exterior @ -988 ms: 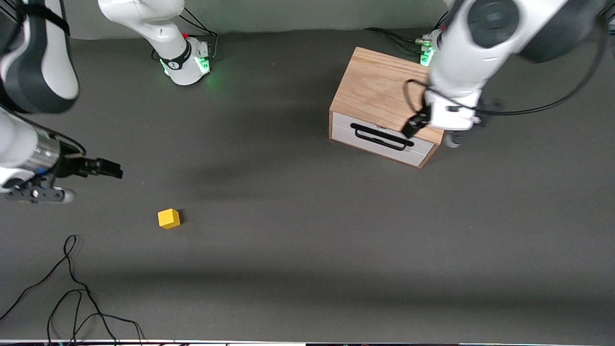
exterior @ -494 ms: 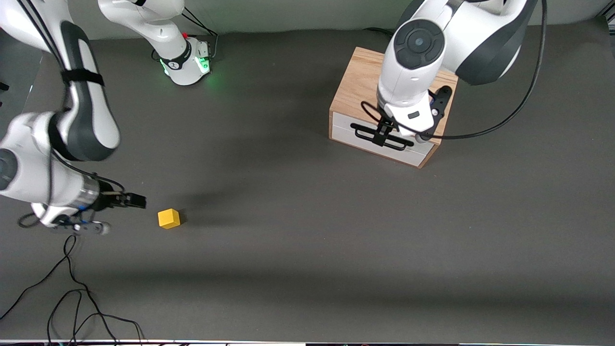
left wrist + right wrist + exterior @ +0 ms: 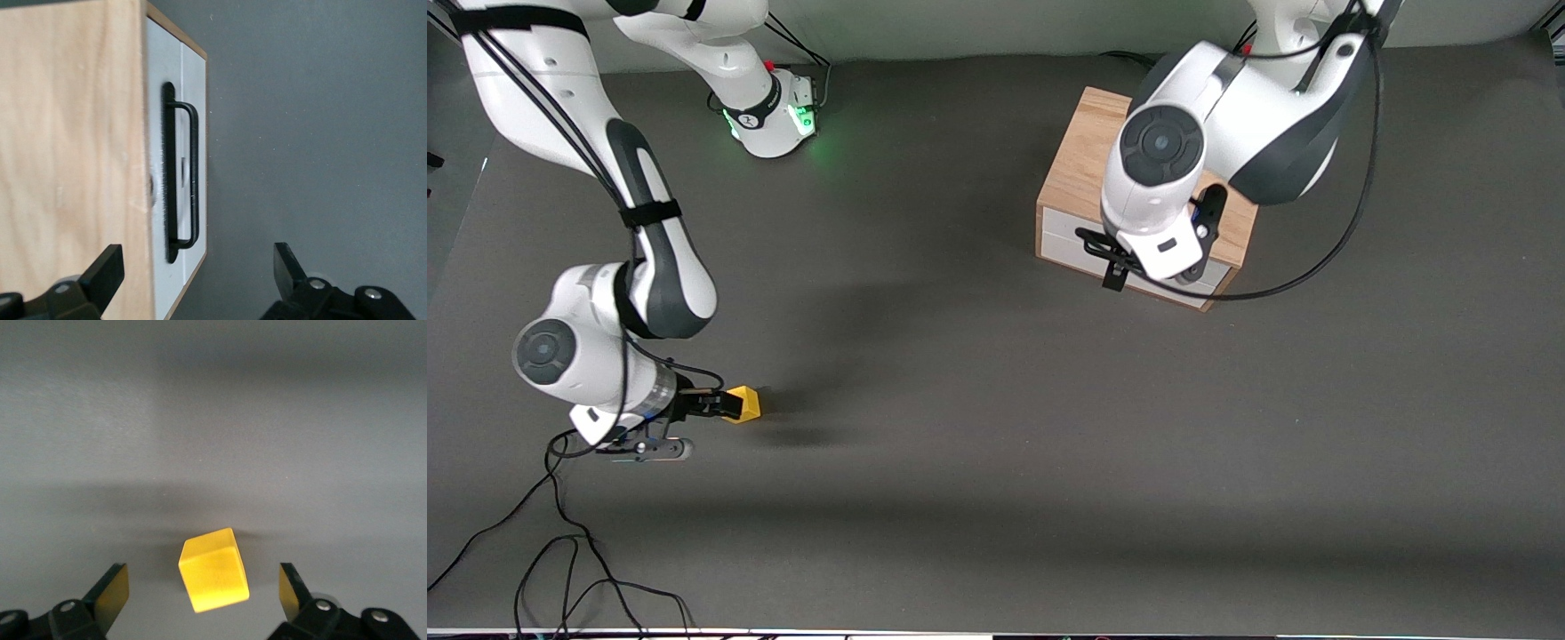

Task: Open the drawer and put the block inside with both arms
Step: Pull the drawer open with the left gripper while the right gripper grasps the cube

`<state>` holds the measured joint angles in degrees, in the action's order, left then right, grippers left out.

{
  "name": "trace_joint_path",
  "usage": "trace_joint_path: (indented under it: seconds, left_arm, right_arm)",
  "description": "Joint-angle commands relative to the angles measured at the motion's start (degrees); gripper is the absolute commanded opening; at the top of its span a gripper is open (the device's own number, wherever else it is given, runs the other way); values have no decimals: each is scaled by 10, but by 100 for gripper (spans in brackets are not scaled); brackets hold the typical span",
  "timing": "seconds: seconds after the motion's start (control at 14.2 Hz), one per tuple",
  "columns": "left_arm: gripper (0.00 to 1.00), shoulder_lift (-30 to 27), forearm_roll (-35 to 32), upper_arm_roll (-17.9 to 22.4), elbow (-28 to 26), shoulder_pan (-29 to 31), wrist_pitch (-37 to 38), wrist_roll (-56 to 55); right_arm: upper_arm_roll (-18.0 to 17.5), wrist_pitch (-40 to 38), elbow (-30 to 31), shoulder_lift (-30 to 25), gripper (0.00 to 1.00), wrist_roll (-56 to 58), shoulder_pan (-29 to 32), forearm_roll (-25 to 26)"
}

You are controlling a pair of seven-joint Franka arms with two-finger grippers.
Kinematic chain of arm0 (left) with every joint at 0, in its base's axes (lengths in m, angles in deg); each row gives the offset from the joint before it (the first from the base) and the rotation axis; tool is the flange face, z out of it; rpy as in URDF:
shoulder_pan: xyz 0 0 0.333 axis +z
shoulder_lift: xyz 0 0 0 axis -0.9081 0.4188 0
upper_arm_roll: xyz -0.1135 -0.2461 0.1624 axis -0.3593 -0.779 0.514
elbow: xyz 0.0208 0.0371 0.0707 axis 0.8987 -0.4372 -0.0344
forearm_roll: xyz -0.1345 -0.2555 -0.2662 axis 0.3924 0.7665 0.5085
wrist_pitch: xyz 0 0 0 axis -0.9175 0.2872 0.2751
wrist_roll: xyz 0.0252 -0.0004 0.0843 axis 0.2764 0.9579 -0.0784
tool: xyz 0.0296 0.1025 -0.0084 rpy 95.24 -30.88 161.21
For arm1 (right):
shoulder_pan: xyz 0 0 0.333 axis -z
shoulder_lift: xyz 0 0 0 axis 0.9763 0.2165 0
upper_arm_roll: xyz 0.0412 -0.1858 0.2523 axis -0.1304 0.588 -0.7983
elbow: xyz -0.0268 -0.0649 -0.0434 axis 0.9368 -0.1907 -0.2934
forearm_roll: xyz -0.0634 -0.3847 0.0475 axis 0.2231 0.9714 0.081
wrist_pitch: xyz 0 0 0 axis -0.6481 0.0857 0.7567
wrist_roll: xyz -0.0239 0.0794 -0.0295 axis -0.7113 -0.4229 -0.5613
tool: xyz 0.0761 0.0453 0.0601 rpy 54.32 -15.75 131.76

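The yellow block (image 3: 747, 404) sits on the grey table toward the right arm's end. My right gripper (image 3: 719, 406) is well above the block and open. In the right wrist view the block (image 3: 213, 570) lies between the two fingertips (image 3: 113, 590) without touching them. The oak cabinet (image 3: 1080, 160) stands toward the left arm's end, its white drawer (image 3: 1058, 238) shut. My left gripper (image 3: 1114, 269) is open above the drawer front, short of the black handle (image 3: 181, 173). In the left wrist view its fingertips (image 3: 107, 270) straddle the cabinet's front edge and hold nothing.
Loose black cables (image 3: 560, 551) lie on the table nearer the front camera than the block. The right arm's green-lit base (image 3: 774, 116) stands at the table's robot edge. A black cable (image 3: 1316, 258) hangs from the left arm beside the cabinet.
My right gripper has come down and forward until it is above the block. My left gripper has moved from over the cabinet's top to above the drawer front.
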<state>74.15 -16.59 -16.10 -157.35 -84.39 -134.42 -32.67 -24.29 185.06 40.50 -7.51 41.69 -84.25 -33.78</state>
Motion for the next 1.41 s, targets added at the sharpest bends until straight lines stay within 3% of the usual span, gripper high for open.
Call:
trace_joint_path:
  seconds: [0.0, 0.42, 1.34]
  left_arm:
    - [100, -2, -3, 2, -40, -1, -43, 3]
    - [100, 16, -19, 3, -113, 3, -123, 11]
    - [100, 79, -48, 6, -106, 5, -155, 11]
  right_arm:
    - [2, 51, 28, 4, 100, 24, -1, 1]
    - [3, 52, 35, 2, 100, 61, 0, 1]
    - [2, 54, 65, 24, 100, 62, -18, -2]
